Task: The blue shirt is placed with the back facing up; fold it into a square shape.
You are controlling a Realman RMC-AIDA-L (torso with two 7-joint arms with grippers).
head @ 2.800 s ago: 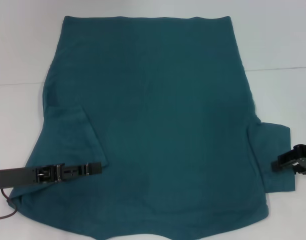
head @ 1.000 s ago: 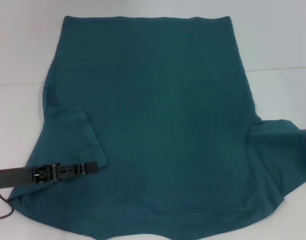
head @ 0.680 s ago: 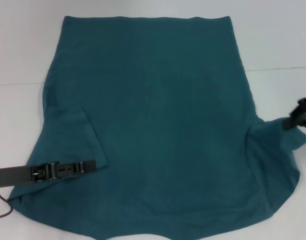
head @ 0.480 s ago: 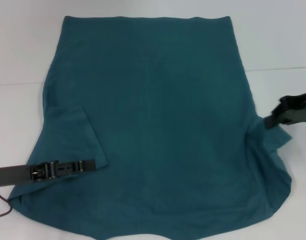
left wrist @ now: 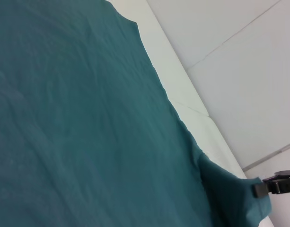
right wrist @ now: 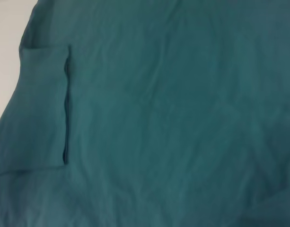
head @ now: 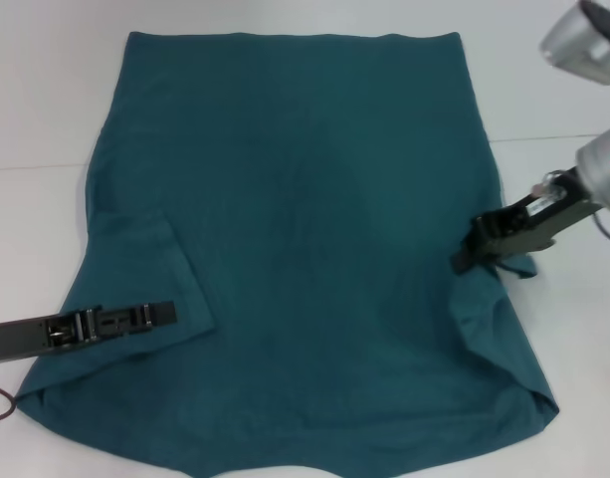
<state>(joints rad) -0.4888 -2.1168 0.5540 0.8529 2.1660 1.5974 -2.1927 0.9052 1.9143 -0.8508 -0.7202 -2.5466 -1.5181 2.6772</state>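
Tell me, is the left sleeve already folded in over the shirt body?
Yes, the left sleeve lies folded onto the blue shirt.

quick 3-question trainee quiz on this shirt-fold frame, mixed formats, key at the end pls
1. True or false: the left sleeve of the blue shirt is already folded in over the body.
2. Which gripper is carrying a sleeve inward? A) left gripper B) right gripper C) both
3. Fill in: the left gripper lies low over the folded ____ sleeve.

Key:
1. True. In the head view the left sleeve lies flat on the shirt body.
2. B. The right gripper is shut on the right sleeve and sits over the shirt's right edge, with the fabric lifted and bunched below it.
3. left
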